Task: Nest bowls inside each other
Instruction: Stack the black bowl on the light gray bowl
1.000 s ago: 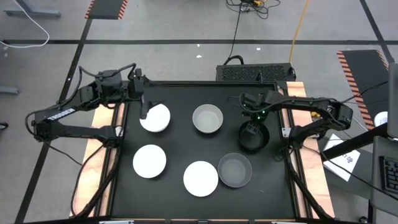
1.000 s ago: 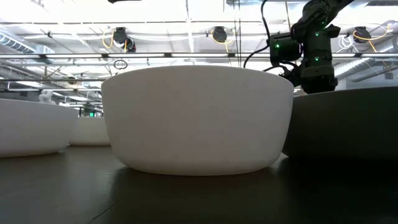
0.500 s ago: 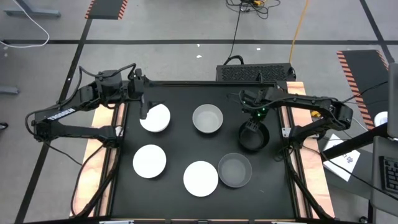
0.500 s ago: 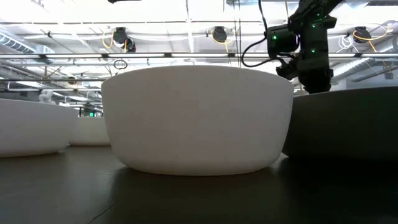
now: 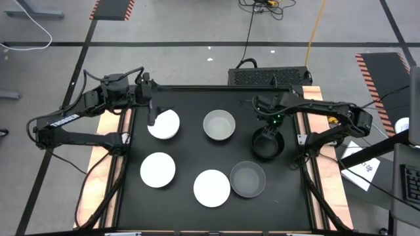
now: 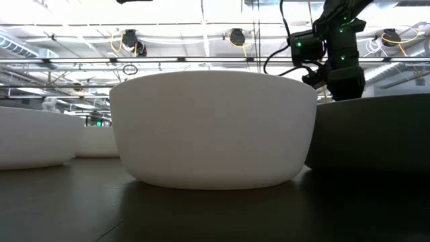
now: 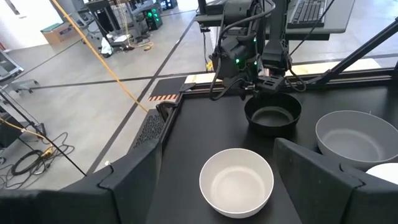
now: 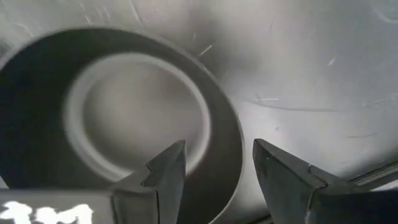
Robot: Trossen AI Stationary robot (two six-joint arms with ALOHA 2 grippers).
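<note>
So the thing that matters here is the black bowl [image 5: 267,145] on the right side of the dark table [image 5: 190,157]. The right gripper [image 5: 265,133] is parked directly above the bowl's far rim, pointing straight down, and in the right wrist view the two fingers [image 8: 163,176] straddle that rim, one inside the bowl and one outside, with a gap between them, so spread apart rather than pinched, nothing lifted as far as I can tell. A bowl's round, so there's no long axis to line up; it's all about the wall sitting between those jaws, and my guess is the next move is just closing on it. Relative to the black bowl: one grey bowl [image 5: 218,125] sits just beside it toward the left arm, the other grey bowl [image 5: 247,179] is nearer the front edge, and the three white bowls [image 5: 164,124] [image 5: 158,170] [image 5: 211,187] are further off on the left half. Nothing is nested yet, all six sit apart. The left gripper [image 5: 152,116] waits over the edge of the back white bowl, fingers wide open. Everything looks like smooth, matte, hard plastic or ceramic, shallow with clean rounded rims, so I'd expect a thin-wall pinch to be a bit slippery.
</note>
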